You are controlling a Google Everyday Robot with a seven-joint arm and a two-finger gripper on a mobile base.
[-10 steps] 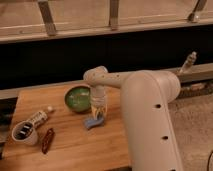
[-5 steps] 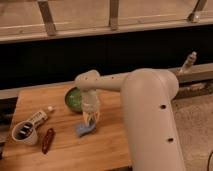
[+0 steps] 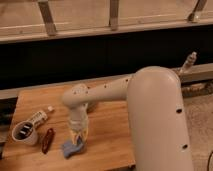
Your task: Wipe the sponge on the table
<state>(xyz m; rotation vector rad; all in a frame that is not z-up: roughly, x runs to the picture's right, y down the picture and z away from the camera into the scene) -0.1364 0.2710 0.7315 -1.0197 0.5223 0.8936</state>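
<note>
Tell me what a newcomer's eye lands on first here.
The bulky white arm fills the right half, reaching left over the table. At its tip the gripper holds the light-blue sponge down on the wood, near the front-left, beside a reddish-brown object.

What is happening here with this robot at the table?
A robot arm reaches over the wooden table, and its gripper holds a small light-blue sponge on the near part of the wood. The gripper grips the top of the sponge, so this looks like wiping work. To the left are a slim reddish-brown object, a white cup and a small bottle, all apart from the sponge.
</note>
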